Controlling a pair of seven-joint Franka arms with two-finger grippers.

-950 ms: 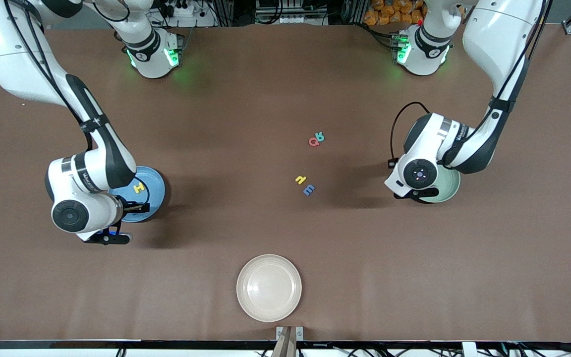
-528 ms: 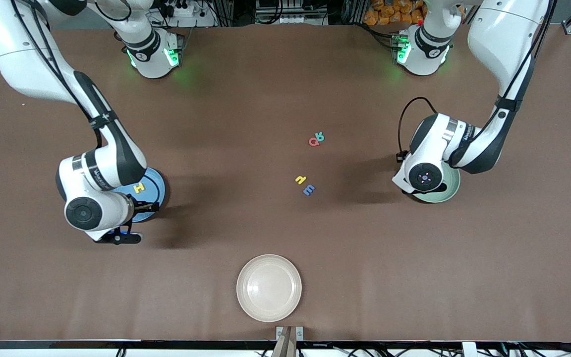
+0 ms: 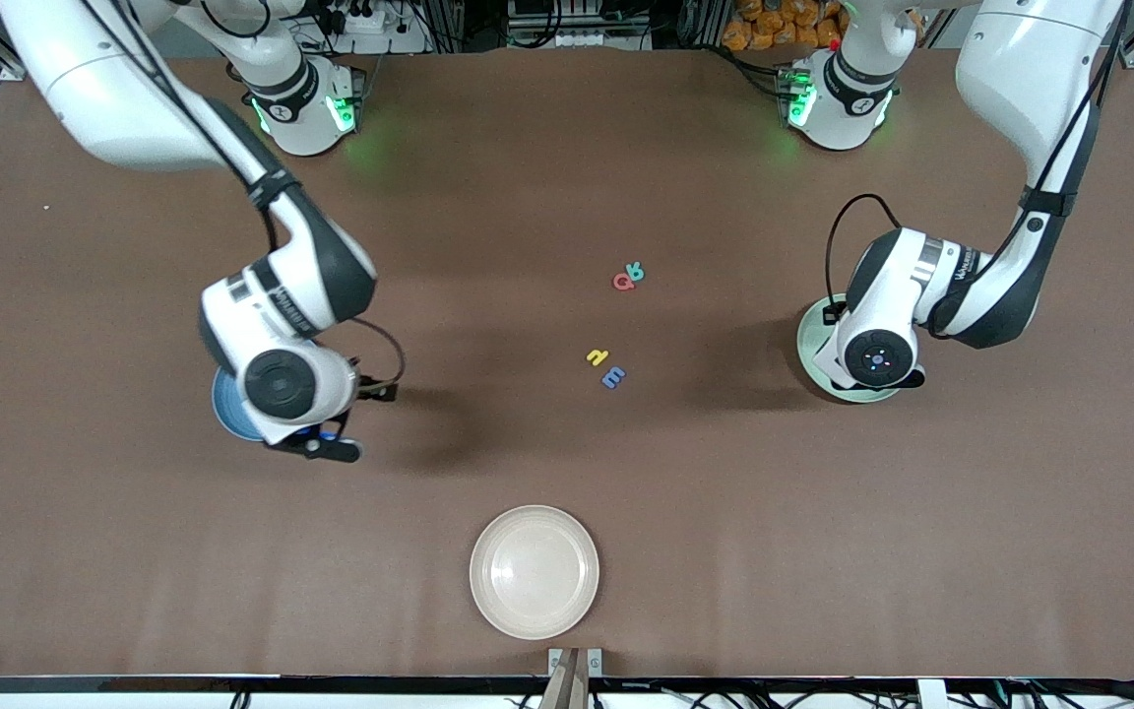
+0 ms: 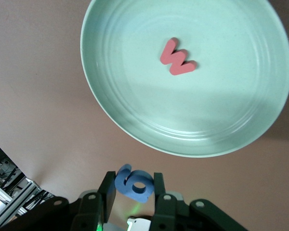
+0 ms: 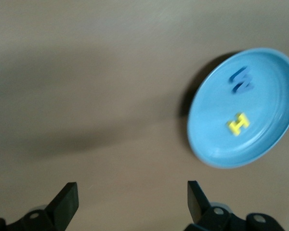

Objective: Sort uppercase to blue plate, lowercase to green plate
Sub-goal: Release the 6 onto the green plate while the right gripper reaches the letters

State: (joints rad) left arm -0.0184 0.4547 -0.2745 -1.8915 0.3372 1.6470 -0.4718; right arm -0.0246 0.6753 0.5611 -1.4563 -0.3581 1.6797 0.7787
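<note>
While the left hand (image 4: 133, 192) pinches a small blue foam g (image 4: 133, 183) beside the pale mint-green plastic plate (image 4: 111, 110), the right hand (image 5: 130, 199) gapes wide near the round blue plastic plate (image 5: 260, 149).

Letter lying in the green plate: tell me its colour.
Red: the w in the green plate, clearest in the left wrist view.

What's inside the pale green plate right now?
In the left wrist view, the round pale mint-green plastic plate holds only a red foam w. The left gripper holds the blue foam g, not yet in it. The arm covers most of the plate from the front.
</note>
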